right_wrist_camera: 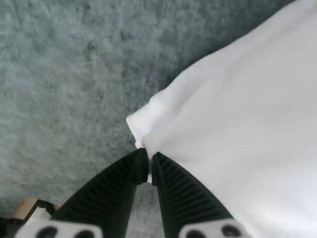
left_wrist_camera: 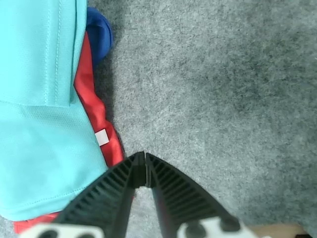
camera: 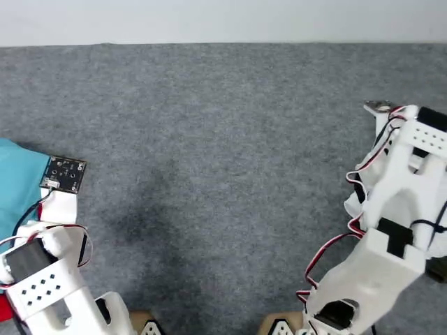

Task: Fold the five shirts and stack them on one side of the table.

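Observation:
A folded teal shirt (left_wrist_camera: pixel 39 124) lies on top of a red shirt (left_wrist_camera: pixel 91 106), with a blue one (left_wrist_camera: pixel 100 30) peeking out beneath. The same teal shirt (camera: pixel 17 183) sits at the table's left edge beside the left arm. My left gripper (left_wrist_camera: pixel 145 168) is shut with nothing in it, just off the stack's red edge over the grey table (left_wrist_camera: pixel 223 99). My right gripper (right_wrist_camera: pixel 148 167) is shut on the edge of a white shirt (right_wrist_camera: pixel 237 129), close to its folded corner. The right arm (camera: pixel 394 209) stands at the table's right side.
Grey felt (camera: pixel 223 139) covers the table from the left arm (camera: pixel 49 272) to the right arm. A pale wall (camera: pixel 223 21) runs along the far edge. The bases of both arms stand at the near edge.

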